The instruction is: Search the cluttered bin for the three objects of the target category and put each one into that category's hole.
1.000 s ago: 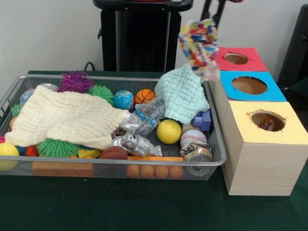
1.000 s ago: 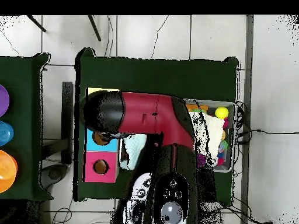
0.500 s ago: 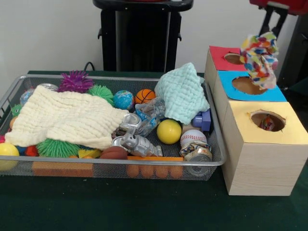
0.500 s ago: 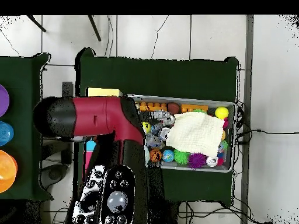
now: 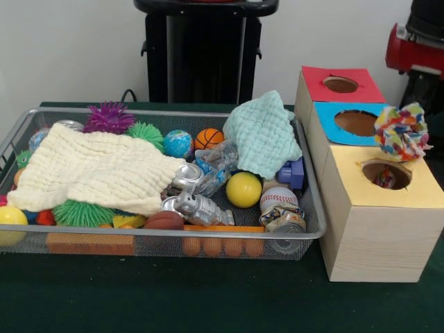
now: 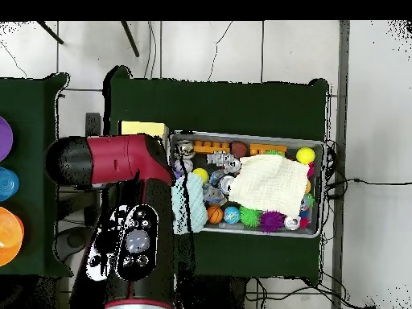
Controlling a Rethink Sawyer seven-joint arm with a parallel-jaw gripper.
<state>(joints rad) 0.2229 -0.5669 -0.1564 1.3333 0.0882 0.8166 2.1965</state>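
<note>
Since the earlier frame the printed fabric bundle (image 5: 402,132) has travelled from above the blue-topped box (image 5: 358,123) to the far rim of the yellow-topped box's hole (image 5: 386,173), and the arm (image 6: 121,169) has swung further over the boxes.

We record, near to far in the front view:
- Yellow-topped wooden box (image 5: 378,232) — a bit of printed fabric already shows inside its hole.
- Wire mesh bin (image 5: 159,236), well to the side of the bundle, holding a baseball (image 5: 278,198), a yellow ball (image 5: 243,189), a cream cloth (image 5: 97,170) and a mint-green cloth (image 5: 262,135).
- Bundle, in the air just above the hole's far edge.
- Blue-topped box, then the red-topped box (image 5: 340,84) behind it.

We see the red arm housing at the front view's upper corner; the claw grips the bundle, which hangs in the air and moves with the arm.
</note>
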